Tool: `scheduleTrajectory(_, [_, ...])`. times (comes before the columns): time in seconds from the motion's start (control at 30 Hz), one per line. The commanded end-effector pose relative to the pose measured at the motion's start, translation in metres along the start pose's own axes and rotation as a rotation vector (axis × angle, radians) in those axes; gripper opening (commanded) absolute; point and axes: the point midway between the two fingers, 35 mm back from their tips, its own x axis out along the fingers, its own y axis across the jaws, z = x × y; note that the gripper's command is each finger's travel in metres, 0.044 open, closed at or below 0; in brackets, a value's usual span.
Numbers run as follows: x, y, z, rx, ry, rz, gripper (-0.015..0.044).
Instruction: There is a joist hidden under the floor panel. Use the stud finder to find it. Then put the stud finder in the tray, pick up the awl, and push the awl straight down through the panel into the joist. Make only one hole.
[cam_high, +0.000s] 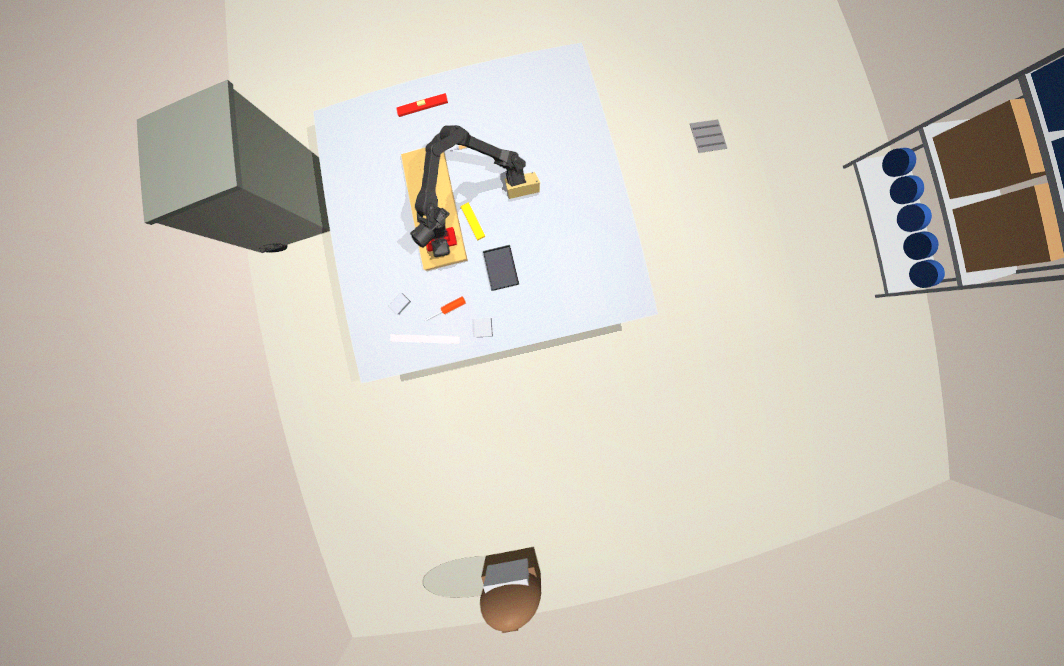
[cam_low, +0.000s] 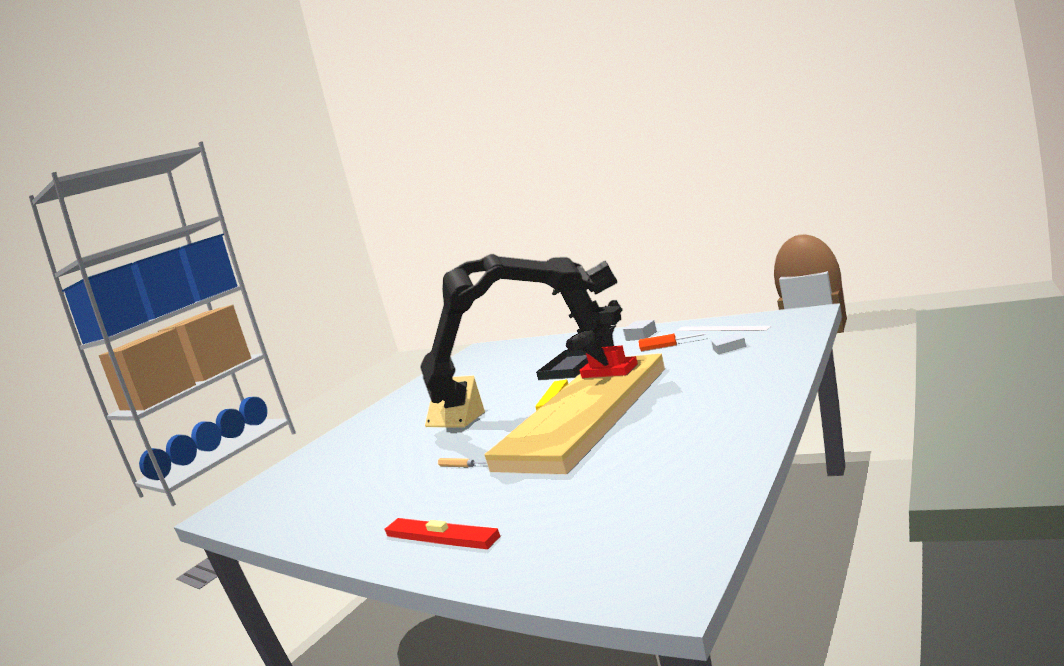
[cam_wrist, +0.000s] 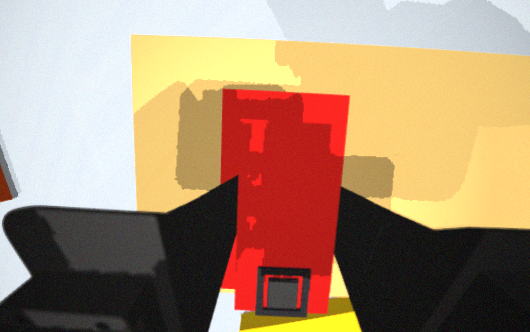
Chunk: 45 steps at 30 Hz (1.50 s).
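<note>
My gripper (cam_high: 441, 242) (cam_low: 600, 357) (cam_wrist: 281, 184) is shut on the red stud finder (cam_high: 450, 234) (cam_low: 617, 366) (cam_wrist: 287, 220). The stud finder is at the far end of the wooden floor panel (cam_high: 457, 255) (cam_low: 533, 449) (cam_wrist: 400, 90) from the awl; I cannot tell if it touches the surface. Its square indicator (cam_wrist: 283, 293) is grey, unlit. The black tray (cam_high: 500, 268) (cam_low: 559, 365) is beside the panel, partly behind the gripper in the exterior view. The awl (cam_low: 453, 462) lies on the table by the panel's near end, mostly hidden by the arm in the top view. The joist is hidden.
A yellow bar (cam_high: 472, 221) (cam_low: 552, 394) lies between panel and arm base. An orange-handled screwdriver (cam_high: 453, 305) (cam_low: 657, 342), two grey blocks (cam_high: 399, 303) (cam_high: 482, 327) and a white strip (cam_high: 424, 339) lie past the panel. A red level (cam_high: 433, 102) (cam_low: 469, 535) lies beyond its awl end.
</note>
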Motion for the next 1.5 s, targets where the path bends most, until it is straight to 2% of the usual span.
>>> scheduleTrajectory(0.0, [-0.001,0.011,-0.002,-0.003,0.001,0.004,0.0000])
scheduleTrajectory(0.47, [-0.001,0.039,-0.002,-0.002,0.001,0.006,0.0000])
scheduleTrajectory(0.87, [-0.001,0.038,-0.002,-0.002,0.001,0.006,0.0000])
scheduleTrajectory(1.47, [-0.001,0.001,-0.002,-0.003,0.001,0.003,0.0000])
